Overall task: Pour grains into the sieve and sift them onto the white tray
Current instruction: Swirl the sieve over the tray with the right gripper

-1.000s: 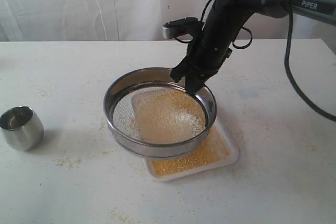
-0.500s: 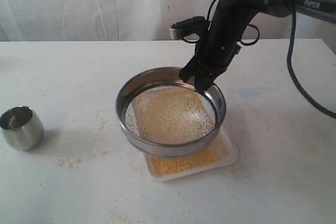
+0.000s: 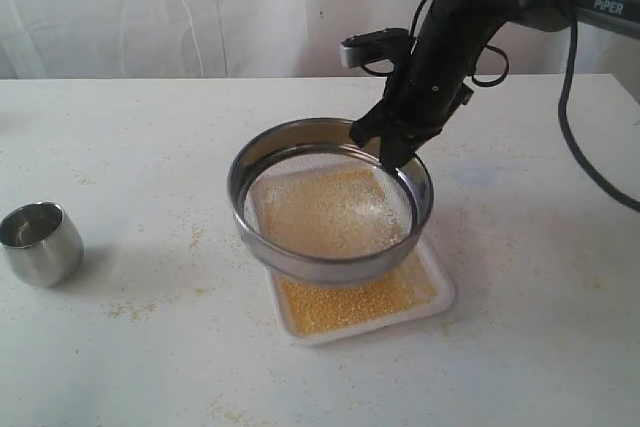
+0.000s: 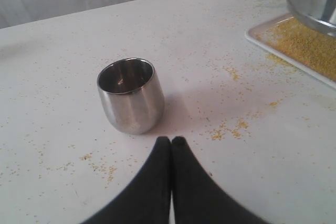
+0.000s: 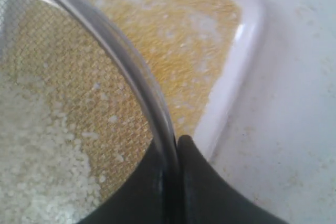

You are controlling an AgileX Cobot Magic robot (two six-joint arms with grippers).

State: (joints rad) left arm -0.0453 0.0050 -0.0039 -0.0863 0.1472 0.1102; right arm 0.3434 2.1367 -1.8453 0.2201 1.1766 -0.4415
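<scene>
A: Where's the sieve?
B: Held over the white tray. The right gripper is clamped on its far rim — one finger inside the ring, one outside.
A: And the grains?
B: A yellow layer across the tray, and a paler heap on the mesh.
A: Left gripper?
B: Clenched on nothing, tips pressed together near the small steel cup — which stands well apart from the tray on the speckled table.
</scene>
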